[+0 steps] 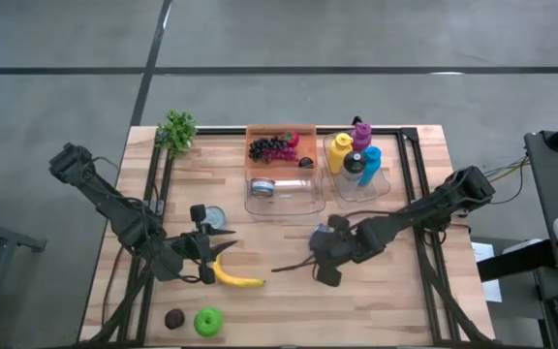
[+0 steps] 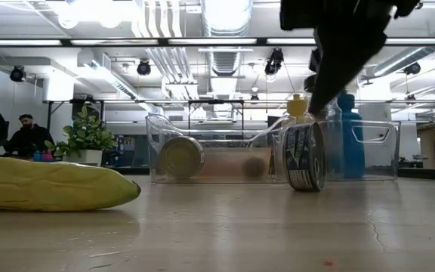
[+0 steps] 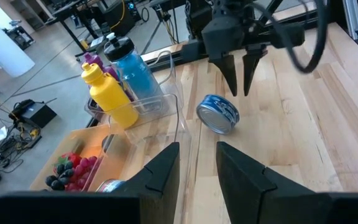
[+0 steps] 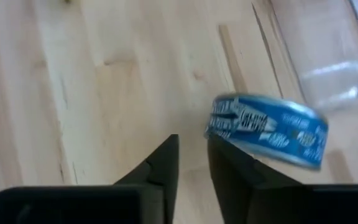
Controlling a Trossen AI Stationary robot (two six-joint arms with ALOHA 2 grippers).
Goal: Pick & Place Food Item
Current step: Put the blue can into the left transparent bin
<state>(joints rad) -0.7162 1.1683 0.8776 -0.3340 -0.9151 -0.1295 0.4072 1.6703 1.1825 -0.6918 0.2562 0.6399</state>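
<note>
A blue-labelled can [image 3: 218,114] stands on its edge on the wooden table, just in front of the clear bins; the low view [image 2: 304,156] and the right wrist view [image 4: 266,130] show it too. My right gripper [image 3: 240,87] hangs just above it, pointing down, its fingers a little apart with nothing between them. My left gripper [image 1: 219,247] waits open at the table's near left, beside a yellow banana [image 1: 235,278] that lies on the table.
An orange bin holds grapes, and the clear bin in front of it holds a can [image 1: 263,187]. Beside it, another bin [image 1: 387,182] holds coloured bottles. A silver tin [image 1: 208,217], a green apple [image 1: 207,321], a dark fruit [image 1: 173,318] and a plant [image 1: 176,129] occupy the left side. A person [image 2: 25,136] sits far behind.
</note>
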